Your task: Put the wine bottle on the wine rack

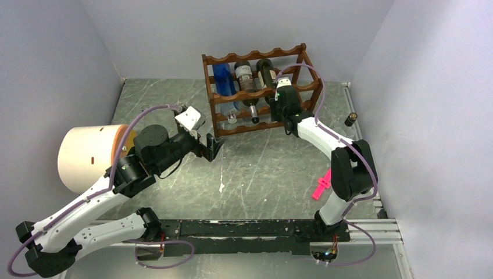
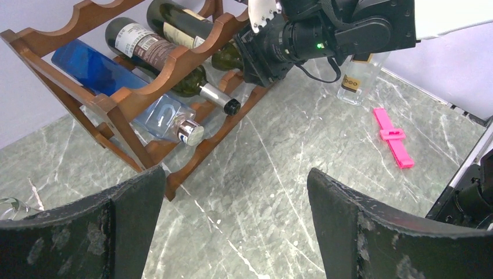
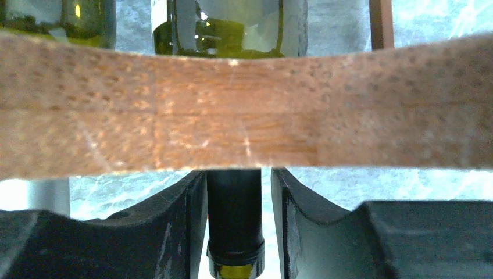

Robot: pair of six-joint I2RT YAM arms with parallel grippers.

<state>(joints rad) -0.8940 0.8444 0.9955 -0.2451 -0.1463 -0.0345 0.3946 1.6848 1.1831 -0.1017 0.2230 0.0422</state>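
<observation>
The reddish-brown wooden wine rack [image 1: 228, 97] stands at the back of the table, and shows in the left wrist view [image 2: 174, 64]. A dark green wine bottle [image 1: 267, 72] lies in its lower tier, third slot from the left, neck toward the arms. My right gripper [image 1: 285, 96] is at that neck. In the right wrist view a rack rail [image 3: 244, 125] crosses the frame and the neck [image 3: 234, 215] sits between my fingers [image 3: 192, 221]. The left finger touches it and a thin gap shows at the right one. My left gripper [image 2: 235, 174] is wide open and empty over the table by the rack's left front corner [image 1: 210, 148].
A blue bottle [image 1: 224, 78] and a labelled dark bottle [image 1: 247, 78] lie in the lower tier. A clear bottle [image 2: 360, 75] stands at the right. A pink strip [image 1: 321, 185] lies mid-right. A cream cylinder [image 1: 90, 157] lies at the left.
</observation>
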